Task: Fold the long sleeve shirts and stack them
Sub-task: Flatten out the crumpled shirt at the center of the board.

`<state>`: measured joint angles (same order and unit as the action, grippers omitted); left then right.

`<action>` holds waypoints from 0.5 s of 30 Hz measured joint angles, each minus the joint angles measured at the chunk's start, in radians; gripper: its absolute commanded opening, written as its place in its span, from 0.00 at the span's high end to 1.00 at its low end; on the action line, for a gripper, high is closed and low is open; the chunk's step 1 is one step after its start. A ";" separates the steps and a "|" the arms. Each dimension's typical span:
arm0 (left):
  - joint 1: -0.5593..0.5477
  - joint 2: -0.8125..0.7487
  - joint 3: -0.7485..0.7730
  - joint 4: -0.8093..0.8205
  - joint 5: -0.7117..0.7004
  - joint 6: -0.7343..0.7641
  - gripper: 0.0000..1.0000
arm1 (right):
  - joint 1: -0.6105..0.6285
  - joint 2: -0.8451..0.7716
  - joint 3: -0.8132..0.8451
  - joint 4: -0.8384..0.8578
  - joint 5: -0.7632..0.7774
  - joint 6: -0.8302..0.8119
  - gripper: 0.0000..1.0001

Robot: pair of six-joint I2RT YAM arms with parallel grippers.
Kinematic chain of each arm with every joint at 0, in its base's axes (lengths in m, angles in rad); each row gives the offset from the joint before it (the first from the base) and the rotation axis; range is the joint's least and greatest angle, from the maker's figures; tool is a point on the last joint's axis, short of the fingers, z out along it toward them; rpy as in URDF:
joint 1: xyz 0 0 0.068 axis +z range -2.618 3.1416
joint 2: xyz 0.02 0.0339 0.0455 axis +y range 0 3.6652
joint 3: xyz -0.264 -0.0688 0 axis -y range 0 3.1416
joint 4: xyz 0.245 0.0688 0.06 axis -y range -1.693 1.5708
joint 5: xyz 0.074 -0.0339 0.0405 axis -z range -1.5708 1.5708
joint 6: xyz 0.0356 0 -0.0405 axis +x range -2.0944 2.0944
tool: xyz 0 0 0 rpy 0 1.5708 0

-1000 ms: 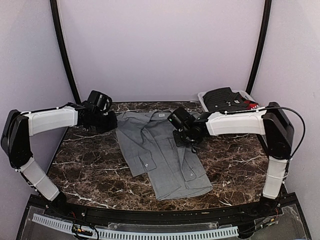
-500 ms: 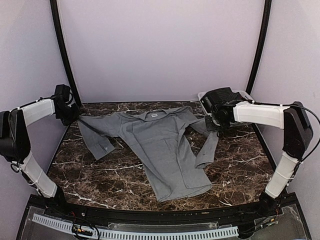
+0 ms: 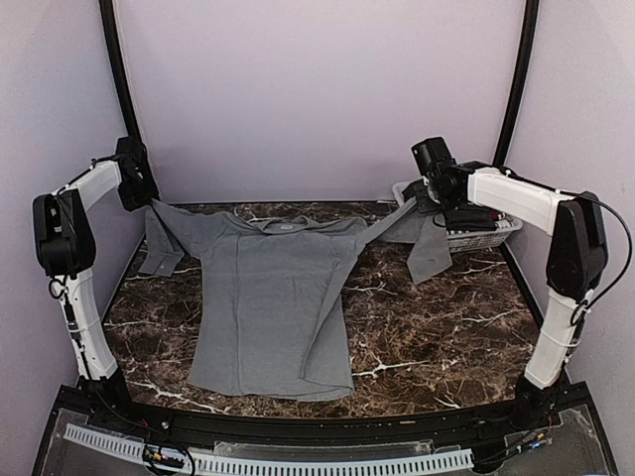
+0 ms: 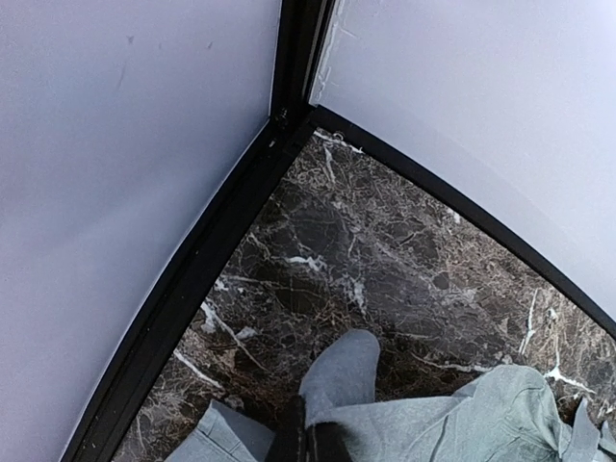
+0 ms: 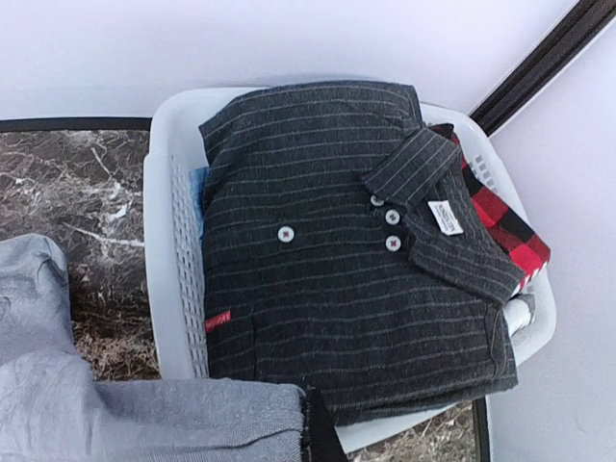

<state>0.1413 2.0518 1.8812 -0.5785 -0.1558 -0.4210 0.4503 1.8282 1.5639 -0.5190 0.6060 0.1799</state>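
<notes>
**Grey shirt strung between two clamped grippers**

The grey shirt (image 3: 270, 297) lies with its body flat on the dark marble worktop (image 3: 446, 327). Its hem is toward the near edge and its collar toward the back wall. Both sleeves are lifted off the surface.

The left gripper (image 3: 144, 201) is high in the back-left corner, closed tight on the cloth near the middle of that sleeve. The rest of the sleeve hangs down from it to the worktop. In the left wrist view its dark fingers (image 4: 310, 445) pinch a fold of the grey cloth at the bottom edge of the picture, with the marble corner beyond.

The right gripper (image 3: 419, 205) is likewise fully closed on the other sleeve. It holds it raised at the back right, just in front of a white basket (image 3: 486, 238). The free end of the sleeve dangles below the grip.

The right wrist view looks down into that basket (image 5: 159, 212). A folded dark striped shirt (image 5: 327, 260) lies on top, collared and with four pale buttons. It rests on red-and-black checked cloth (image 5: 500, 217). The grey sleeve fills the lower-left corner of that view
</notes>
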 measured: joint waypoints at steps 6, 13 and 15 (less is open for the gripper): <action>0.000 0.062 0.032 -0.051 0.020 0.032 0.66 | -0.011 0.035 0.062 -0.005 -0.051 -0.054 0.81; -0.019 0.065 0.031 -0.076 0.044 0.056 0.23 | 0.047 0.021 0.039 -0.050 -0.075 -0.048 0.46; -0.038 0.058 0.017 -0.074 0.039 0.061 0.19 | 0.078 -0.009 0.000 -0.068 -0.088 -0.037 0.45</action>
<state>0.1032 2.1098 1.8980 -0.6529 -0.1165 -0.3603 0.5285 1.8191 1.5635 -0.5869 0.5179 0.1425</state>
